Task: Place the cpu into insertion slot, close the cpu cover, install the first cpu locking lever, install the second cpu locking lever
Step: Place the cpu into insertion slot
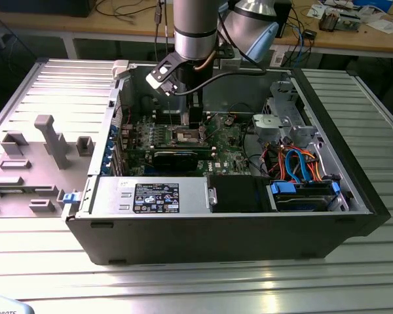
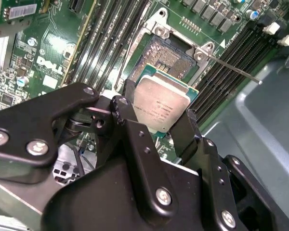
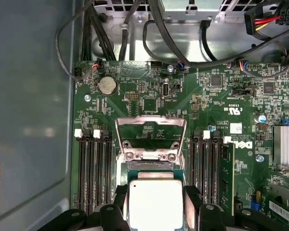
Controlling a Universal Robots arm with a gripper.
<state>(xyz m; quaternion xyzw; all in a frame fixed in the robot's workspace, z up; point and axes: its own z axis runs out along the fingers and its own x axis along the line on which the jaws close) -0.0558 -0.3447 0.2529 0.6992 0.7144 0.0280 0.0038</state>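
Note:
My gripper (image 2: 159, 120) is shut on the cpu (image 2: 160, 106), a small square chip with a silvery top, its black fingers (image 2: 185, 132) pressing two opposite edges. The cpu hangs tilted just above the insertion slot (image 2: 166, 55), whose pale pin field lies uncovered on the green board. In the first wrist view the cpu (image 3: 155, 204) sits between the fingers (image 3: 119, 204), and the cpu cover (image 3: 151, 120) stands swung up and open behind the slot. The exterior view has the gripper (image 1: 195, 123) low inside the computer case, over the slot (image 1: 188, 136).
A thin locking lever (image 2: 236, 71) sticks out free beside the slot. Rows of black memory slots (image 3: 94, 168) flank it on both sides. A long black expansion card (image 1: 177, 157) lies nearby, with cables and drive bays (image 1: 301, 170) at the exterior view's right. Case walls (image 1: 203, 235) enclose everything.

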